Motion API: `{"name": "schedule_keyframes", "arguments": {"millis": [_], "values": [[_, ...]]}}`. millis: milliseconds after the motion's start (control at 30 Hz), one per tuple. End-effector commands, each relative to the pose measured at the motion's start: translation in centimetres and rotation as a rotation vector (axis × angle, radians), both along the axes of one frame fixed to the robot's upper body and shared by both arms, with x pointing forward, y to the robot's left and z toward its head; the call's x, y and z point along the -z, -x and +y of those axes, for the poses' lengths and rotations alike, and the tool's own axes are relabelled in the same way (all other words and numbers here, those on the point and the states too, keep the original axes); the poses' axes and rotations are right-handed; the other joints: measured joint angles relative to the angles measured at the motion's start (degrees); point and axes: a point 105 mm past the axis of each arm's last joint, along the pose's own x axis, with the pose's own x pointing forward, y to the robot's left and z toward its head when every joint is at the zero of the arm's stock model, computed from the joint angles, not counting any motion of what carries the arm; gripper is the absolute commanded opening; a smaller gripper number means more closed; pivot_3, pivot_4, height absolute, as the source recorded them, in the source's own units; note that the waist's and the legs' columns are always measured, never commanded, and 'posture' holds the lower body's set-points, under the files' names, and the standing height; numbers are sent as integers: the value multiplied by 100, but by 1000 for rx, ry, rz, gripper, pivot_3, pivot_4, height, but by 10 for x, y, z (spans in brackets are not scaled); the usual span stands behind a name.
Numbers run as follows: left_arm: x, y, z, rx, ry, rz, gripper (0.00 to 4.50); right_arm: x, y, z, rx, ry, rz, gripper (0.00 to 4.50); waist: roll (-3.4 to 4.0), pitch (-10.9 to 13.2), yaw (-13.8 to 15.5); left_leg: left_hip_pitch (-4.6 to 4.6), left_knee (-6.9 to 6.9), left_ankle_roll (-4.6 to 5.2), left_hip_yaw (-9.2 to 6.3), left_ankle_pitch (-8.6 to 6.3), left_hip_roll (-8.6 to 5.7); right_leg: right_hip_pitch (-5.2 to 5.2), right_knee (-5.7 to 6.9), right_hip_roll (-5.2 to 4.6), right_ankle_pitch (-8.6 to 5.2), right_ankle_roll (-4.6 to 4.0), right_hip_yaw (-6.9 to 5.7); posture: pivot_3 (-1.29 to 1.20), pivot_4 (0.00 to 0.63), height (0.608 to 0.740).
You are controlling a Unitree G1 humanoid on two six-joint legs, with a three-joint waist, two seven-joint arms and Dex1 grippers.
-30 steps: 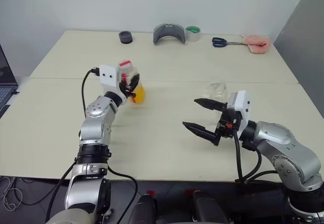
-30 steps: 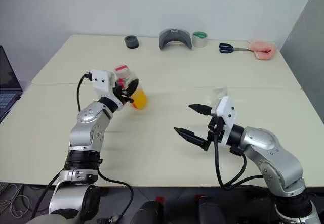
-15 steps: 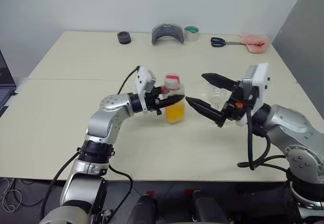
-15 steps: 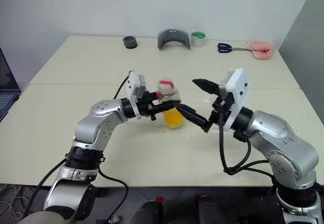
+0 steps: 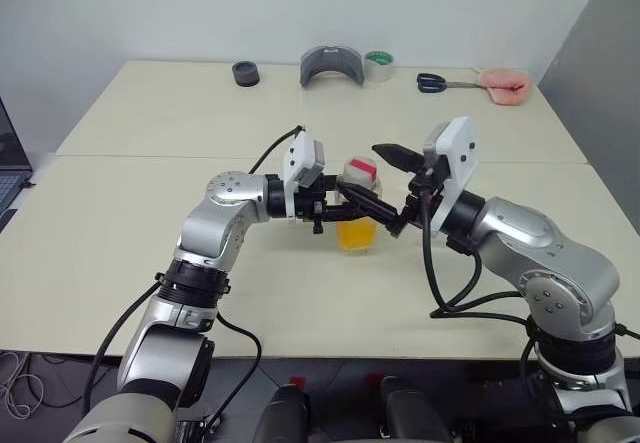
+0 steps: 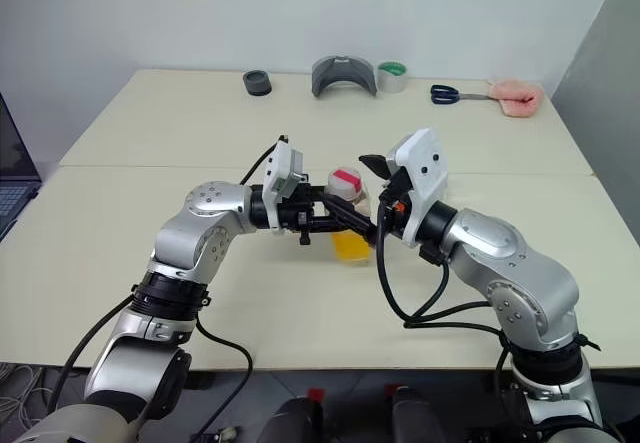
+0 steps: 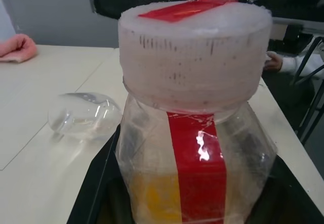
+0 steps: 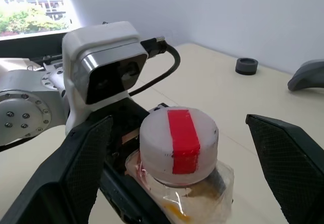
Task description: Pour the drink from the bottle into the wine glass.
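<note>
left pincer (image 5: pixel 345 206): clamps bottle (image 5: pixel 357 206) upright | right pincer (image 8: pixel 177 158): wide, flanking cap (image 8: pixel 178 145) | wine glass (image 7: pixel 83 115): apparently lying at bottle's 3 o'clock

No words, brand names, numbers or signs can be read anywhere. The small clear plastic bottle (image 7: pixel 195 133) with its white cap (image 8: pixel 178 145) carries only a plain red strip down its side and across the cap top, with no print legible on it. The faint dark marks round the cap's edge cannot be made out.
</note>
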Motion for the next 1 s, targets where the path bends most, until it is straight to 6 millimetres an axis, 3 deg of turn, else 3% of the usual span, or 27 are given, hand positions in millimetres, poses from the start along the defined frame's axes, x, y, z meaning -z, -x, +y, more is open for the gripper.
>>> {"name": "schedule_keyframes", "arguments": {"millis": [33, 333, 433, 633, 833, 1000], "values": [[-9, 3, -1, 19, 7, -59, 1851, -11, 1, 3, -5, -4, -55, 4500, 0, 0, 0, -1, 0, 0, 0, 0, 0, 0, 0, 0, 0, 0, 0, 0, 150, 740], [-2, 0, 5, 3, -4, -58, 1851, -11, -3, 7, -9, 13, -80, 4500, 1, 0, -2, -1, 0, 0, -1, 0, 1, -1, 1, 1, 0, 0, -1, 0, 150, 740], [-1, 0, 5, -1, -4, -60, 1851, -8, -3, 9, -18, 30, -75, 3861, 1, 0, -2, 0, 0, 0, 0, 0, 1, -1, 1, 0, 0, 0, -1, 0, 150, 740], [-4, 2, 4, -1, 1, -66, 1851, -2, 0, 13, -48, 54, -62, 1865, 1, 0, -1, -1, 0, 0, -1, 0, 1, -1, 1, 1, 0, 0, -1, 0, 150, 740], [-7, 4, 2, 17, 0, -64, 1850, -12, 9, 19, -212, 54, -177, 1862, 1, 0, -2, 0, 0, 1, -1, 0, 0, -1, 0, 1, 0, 0, -1, 0, 150, 740], [-10, 7, 1, 63, -22, -64, 1848, -2, 0, 7, -505, 260, -199, 1862, 4, 6, -23, 2, 2, 1, 3, 0, 0, 0, 1, 2, 0, 1, -2, 0, 150, 740]]}}
